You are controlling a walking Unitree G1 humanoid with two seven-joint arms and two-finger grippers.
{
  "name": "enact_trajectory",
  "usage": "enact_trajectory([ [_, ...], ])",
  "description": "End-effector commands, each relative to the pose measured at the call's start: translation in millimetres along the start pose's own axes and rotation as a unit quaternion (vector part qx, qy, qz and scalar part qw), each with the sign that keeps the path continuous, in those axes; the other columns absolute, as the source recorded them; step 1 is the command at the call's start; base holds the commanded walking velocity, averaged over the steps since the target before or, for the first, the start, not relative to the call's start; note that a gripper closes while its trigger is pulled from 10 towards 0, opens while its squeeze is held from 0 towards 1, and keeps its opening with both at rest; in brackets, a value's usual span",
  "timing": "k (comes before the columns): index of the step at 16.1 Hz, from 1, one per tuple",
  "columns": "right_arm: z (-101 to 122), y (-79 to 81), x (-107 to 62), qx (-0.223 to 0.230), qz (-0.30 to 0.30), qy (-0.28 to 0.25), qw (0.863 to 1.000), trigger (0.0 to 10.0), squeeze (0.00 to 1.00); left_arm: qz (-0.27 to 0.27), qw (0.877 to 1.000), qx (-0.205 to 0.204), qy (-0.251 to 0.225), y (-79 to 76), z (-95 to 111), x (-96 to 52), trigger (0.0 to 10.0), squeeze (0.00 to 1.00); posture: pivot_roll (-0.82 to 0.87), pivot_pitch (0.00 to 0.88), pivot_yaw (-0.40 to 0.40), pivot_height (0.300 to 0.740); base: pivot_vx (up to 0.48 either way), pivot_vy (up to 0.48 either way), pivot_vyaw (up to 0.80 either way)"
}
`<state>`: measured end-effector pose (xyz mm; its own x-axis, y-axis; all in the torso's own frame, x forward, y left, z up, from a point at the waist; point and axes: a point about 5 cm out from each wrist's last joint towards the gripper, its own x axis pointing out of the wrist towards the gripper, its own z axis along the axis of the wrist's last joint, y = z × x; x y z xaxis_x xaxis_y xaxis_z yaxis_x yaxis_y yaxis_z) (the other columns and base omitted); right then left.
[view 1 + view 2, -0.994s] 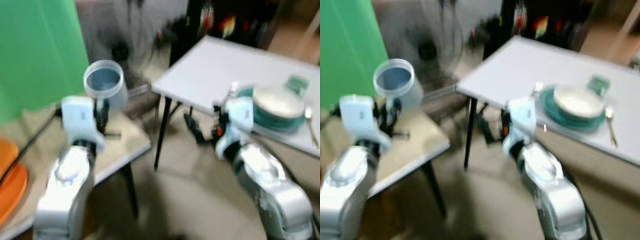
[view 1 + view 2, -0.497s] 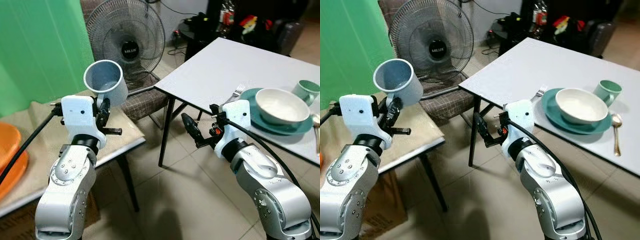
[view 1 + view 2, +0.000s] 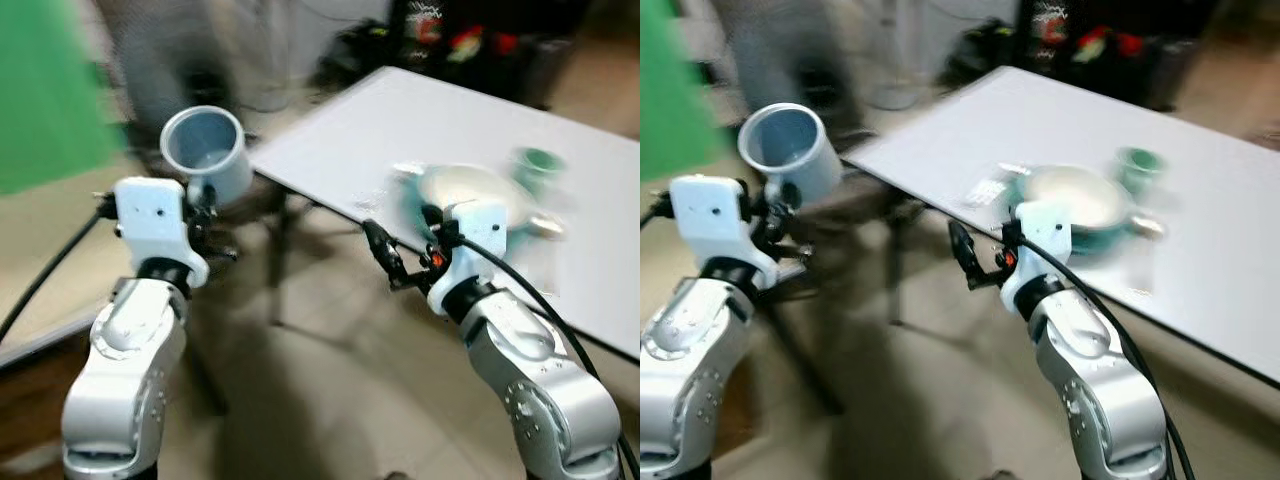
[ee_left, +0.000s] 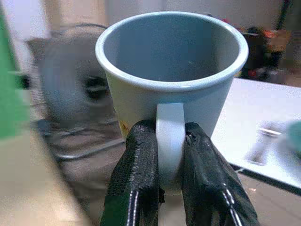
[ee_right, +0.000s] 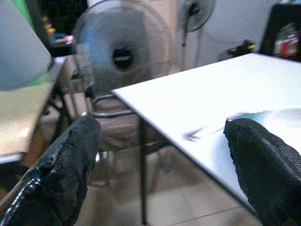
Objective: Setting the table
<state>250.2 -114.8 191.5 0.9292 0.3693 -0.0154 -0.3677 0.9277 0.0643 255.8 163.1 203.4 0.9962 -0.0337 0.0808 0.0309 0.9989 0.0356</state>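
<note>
While left hand [image 4: 169, 188] grips blue cup [image 4: 171, 70] by handle, right hand [image 5: 164, 165] gapes empty.

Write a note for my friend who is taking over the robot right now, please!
Left gripper: shut on the handle of the pale blue ceramic mug, held upright in the air, off to the left of the white table.
Right gripper: open, holding nothing, near the table's edge.
Already on the table: white bowl on a teal plate, small green cup behind it.
Left to do: set the mug on the table. The head views are blurred.
</note>
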Motion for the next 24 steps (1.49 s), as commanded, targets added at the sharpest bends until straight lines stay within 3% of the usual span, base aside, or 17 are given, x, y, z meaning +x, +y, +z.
enact_trajectory([
  [1, 2, -6.1, -3.7, -0.001, -0.018, -0.005, 1.000, 10.0, 0.00, -0.025, 1.000, -0.003, -0.011, -9.2, 6, 1.8, 10.0, 0.00, -0.09, 0.024, 0.005, 0.740, 0.000, -0.458, -0.76],
  [12, 3, -8.4, -4.6, -0.001, -0.028, -0.007, 1.000, 10.0, 0.00, -0.038, 0.999, -0.007, -0.007, -12.9, 6, 6.1, 10.0, 0.00, -0.12, 0.029, 0.005, 0.740, 0.000, -0.443, -0.76],
  [13, 4, -8.4, -4.4, -0.002, -0.030, -0.008, 1.000, 10.0, 0.00, -0.038, 0.999, -0.028, 0.005, -12.0, 3, 7.2, 10.0, 0.00, -0.12, 0.030, 0.008, 0.740, 0.000, 0.364, -0.76],
  [16, 3, -8.7, -5.0, 0.001, -0.034, -0.007, 0.999, 10.0, 0.00, -0.036, 0.999, -0.024, 0.008, -11.1, 2, 7.3, 10.0, 0.00, -0.12, 0.031, 0.011, 0.740, 0.000, 0.441, -0.25],
  [24, -1, -7.4, -3.8, -0.012, -0.029, 0.009, 0.999, 10.0, 0.00, -0.035, 0.999, -0.023, 0.016, -9.4, -4, 4.4, 10.0, 0.00, -0.12, 0.027, 0.009, 0.740, 0.000, 0.000, 0.00],
])
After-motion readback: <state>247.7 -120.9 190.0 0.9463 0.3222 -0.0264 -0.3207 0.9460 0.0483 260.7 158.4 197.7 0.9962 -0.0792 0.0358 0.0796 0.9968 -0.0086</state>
